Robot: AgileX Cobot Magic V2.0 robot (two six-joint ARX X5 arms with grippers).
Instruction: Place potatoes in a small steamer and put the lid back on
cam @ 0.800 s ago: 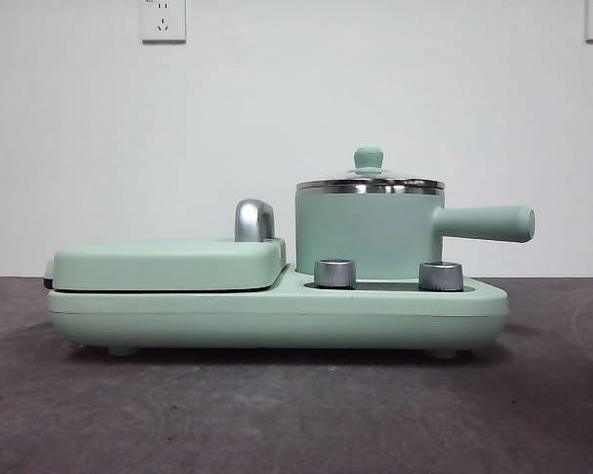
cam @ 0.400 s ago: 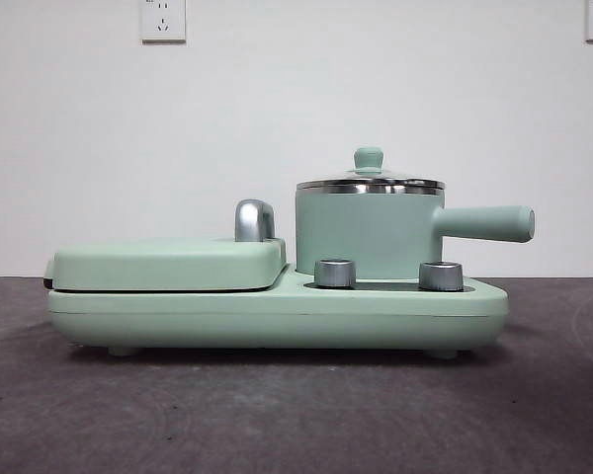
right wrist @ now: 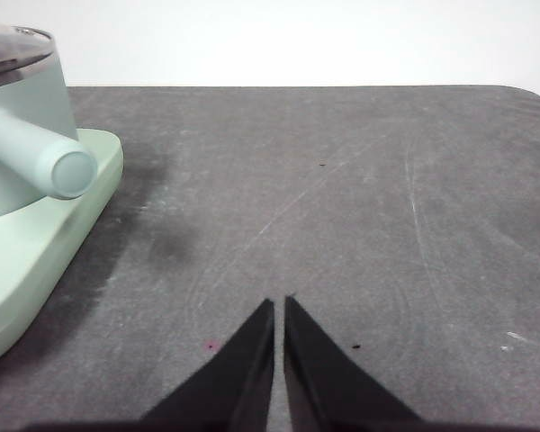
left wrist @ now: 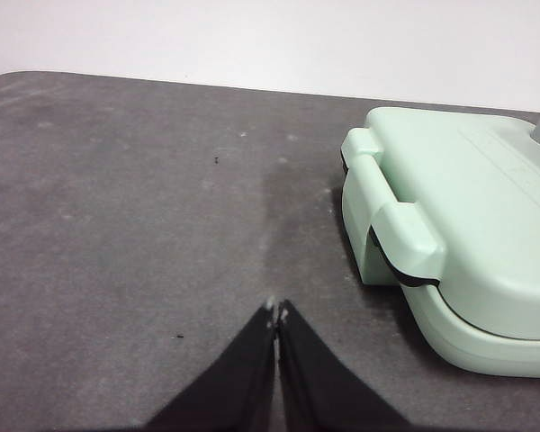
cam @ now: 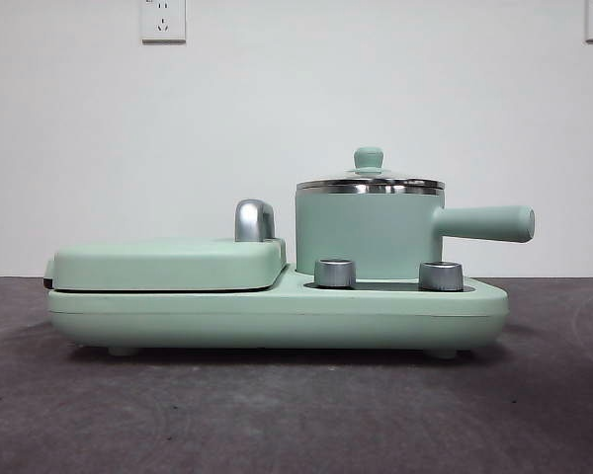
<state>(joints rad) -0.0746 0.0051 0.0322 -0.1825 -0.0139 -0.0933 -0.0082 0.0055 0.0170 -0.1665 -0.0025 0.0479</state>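
The small steamer [cam: 368, 235], a mint-green pot with a steel rim and a straight side handle [cam: 486, 223], stands on the right half of the cooker base [cam: 277, 316]. The glass lid [cam: 370, 182] with its green knob sits on the pot. No potato shows in any view. My left gripper [left wrist: 277, 310] is shut and empty over bare table beside the cooker's griddle end. My right gripper [right wrist: 279, 304] is shut and empty over bare table beside the steamer [right wrist: 18, 135] and its handle [right wrist: 45, 155]. Neither gripper shows in the front view.
A flat mint-green griddle lid [cam: 168, 265] with a chrome handle [cam: 254, 219] covers the cooker's left half; it also shows in the left wrist view [left wrist: 468, 225]. Two steel dials [cam: 335, 273] [cam: 441, 276] face front. The dark grey table [cam: 296, 415] spreads around the cooker.
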